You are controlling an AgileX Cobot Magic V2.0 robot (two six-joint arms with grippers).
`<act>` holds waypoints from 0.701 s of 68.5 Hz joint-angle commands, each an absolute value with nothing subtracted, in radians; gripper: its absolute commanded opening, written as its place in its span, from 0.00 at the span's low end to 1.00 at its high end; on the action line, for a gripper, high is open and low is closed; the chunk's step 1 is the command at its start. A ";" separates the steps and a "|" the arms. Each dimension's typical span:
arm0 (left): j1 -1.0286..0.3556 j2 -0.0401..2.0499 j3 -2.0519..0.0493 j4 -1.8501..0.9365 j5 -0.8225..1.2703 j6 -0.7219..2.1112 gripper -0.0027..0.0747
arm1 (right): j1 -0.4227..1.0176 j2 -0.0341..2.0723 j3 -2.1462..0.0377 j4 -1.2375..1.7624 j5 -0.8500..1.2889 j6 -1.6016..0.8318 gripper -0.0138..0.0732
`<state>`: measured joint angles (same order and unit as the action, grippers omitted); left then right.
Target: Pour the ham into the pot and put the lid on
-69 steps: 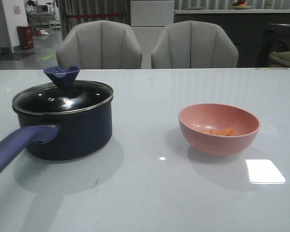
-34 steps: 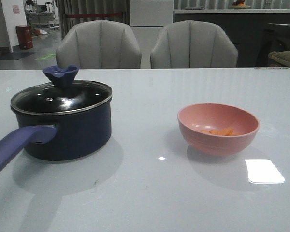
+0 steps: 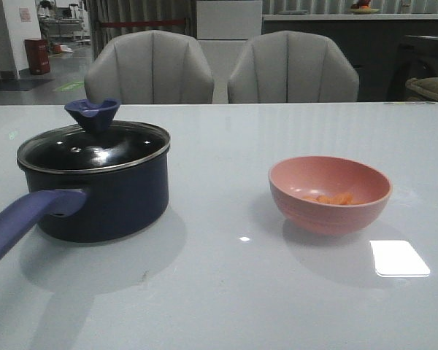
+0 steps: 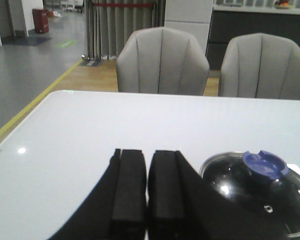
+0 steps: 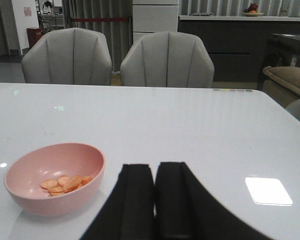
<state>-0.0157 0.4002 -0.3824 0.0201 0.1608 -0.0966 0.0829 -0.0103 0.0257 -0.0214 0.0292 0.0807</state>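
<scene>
A: Dark navy round saucepan sits left on white counter, glass lid on. Orange ham slices in pink bowl, right.
B: Left gripper and right gripper clenched, empty.

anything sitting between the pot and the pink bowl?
Nothing. In the front view, the stretch of table between the pot and the pink bowl is bare, only reflections.
</scene>
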 commanded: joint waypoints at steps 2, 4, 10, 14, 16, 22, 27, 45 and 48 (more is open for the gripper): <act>-0.023 0.440 -0.412 0.021 0.082 -0.098 0.18 | 0.077 -0.030 0.021 -0.034 -0.048 0.076 0.34; -0.025 0.442 -0.412 0.021 0.082 -0.098 0.18 | 0.077 -0.030 0.021 -0.034 -0.048 0.076 0.34; -0.025 0.444 -0.412 0.021 0.085 -0.098 0.20 | 0.077 -0.030 0.021 -0.034 -0.048 0.076 0.34; -0.025 0.444 -0.414 0.021 0.087 -0.098 0.25 | 0.077 -0.030 0.021 -0.034 -0.048 0.076 0.34; -0.025 0.444 -0.414 0.021 0.094 -0.098 0.30 | 0.077 -0.030 0.021 -0.034 -0.048 0.076 0.34; -0.025 0.444 -0.414 0.021 0.101 -0.098 0.50 | 0.077 -0.030 0.021 -0.034 -0.048 0.076 0.34; -0.025 0.444 -0.414 0.021 0.103 -0.098 0.71 | 0.077 -0.030 0.021 -0.034 -0.048 0.076 0.34; -0.025 0.444 -0.414 -0.018 0.082 -0.098 0.78 | 0.077 -0.030 0.021 -0.034 -0.048 0.076 0.34; -0.025 0.446 -0.416 -0.030 0.084 -0.098 0.78 | 0.077 -0.030 0.021 -0.034 -0.048 0.076 0.34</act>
<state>-0.0177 0.4326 -0.3825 0.0000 0.1694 -0.0966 0.0829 -0.0103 0.0257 -0.0214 0.0292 0.0807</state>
